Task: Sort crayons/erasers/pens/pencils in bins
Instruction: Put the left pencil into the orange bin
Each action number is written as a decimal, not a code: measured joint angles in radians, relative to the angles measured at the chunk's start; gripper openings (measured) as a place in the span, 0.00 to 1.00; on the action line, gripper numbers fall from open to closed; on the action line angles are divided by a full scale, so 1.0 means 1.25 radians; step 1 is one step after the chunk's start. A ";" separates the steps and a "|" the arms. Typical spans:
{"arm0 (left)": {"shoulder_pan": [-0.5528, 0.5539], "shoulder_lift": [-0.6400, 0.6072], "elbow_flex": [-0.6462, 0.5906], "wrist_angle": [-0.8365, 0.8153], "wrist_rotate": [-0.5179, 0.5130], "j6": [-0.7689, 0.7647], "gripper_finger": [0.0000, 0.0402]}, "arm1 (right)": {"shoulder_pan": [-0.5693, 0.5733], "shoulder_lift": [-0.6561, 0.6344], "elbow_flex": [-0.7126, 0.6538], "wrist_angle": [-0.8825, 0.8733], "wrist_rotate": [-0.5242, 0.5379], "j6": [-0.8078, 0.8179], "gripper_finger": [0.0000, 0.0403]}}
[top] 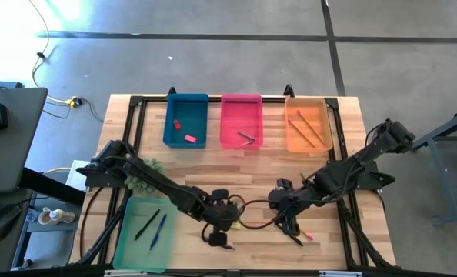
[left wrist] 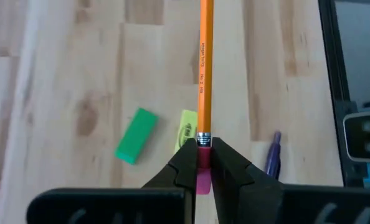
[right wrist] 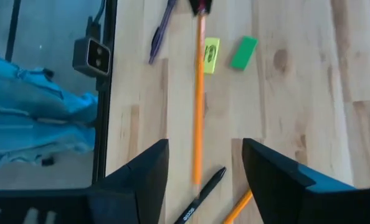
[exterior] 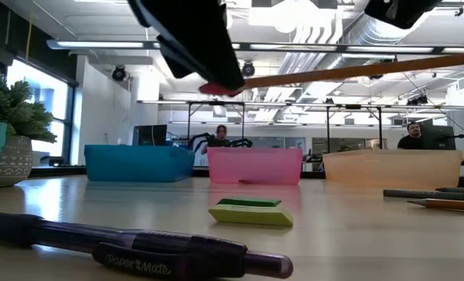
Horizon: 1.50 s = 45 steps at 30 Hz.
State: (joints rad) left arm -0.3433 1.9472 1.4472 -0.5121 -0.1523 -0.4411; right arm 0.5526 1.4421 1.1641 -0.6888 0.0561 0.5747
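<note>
High view: the left gripper (top: pixel 230 221) and right gripper (top: pixel 285 209) meet over the front of the table (top: pixel 251 165), a pencil (top: pixel 258 224) spanning between them; the blue bin (top: pixel 186 121), pink bin (top: pixel 241 121) and orange bin (top: pixel 308 123) line the far edge, and the mint bin (top: pixel 144 233) sits near the left arm. Low view: the pencil is held above the tabletop, roughly level, over a green eraser (exterior: pixel 251 203) behind a yellow eraser (exterior: pixel 251 216), with a purple pen (exterior: pixel 130 246) nearest the camera. Left wrist view: the fingers are clamped on the pencil's pink eraser end. Right wrist view: the jaws stand wide apart, gripping nothing, with the pencil's free end just ahead of them. Judgement: for a clean handover, the right gripper should centre on the shaft and close fully before the left lets go, then carry it to the orange bin, where pencils already lie.
</note>
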 joint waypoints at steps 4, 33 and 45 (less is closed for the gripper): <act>0.014 0.000 0.027 -0.027 -0.016 -0.010 0.03 | 0.000 0.021 0.000 -0.001 -0.011 0.000 0.49; 0.032 0.000 0.043 0.012 -0.054 0.041 0.03 | -0.020 0.047 0.000 -0.059 -0.069 0.065 0.12; 0.039 0.000 0.043 0.011 -0.062 0.049 0.19 | -0.023 0.047 0.000 -0.071 -0.076 0.105 0.02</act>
State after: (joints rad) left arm -0.2940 1.9469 1.5005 -0.4980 -0.2296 -0.3794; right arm 0.5236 1.5009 1.1641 -0.7772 -0.0387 0.7065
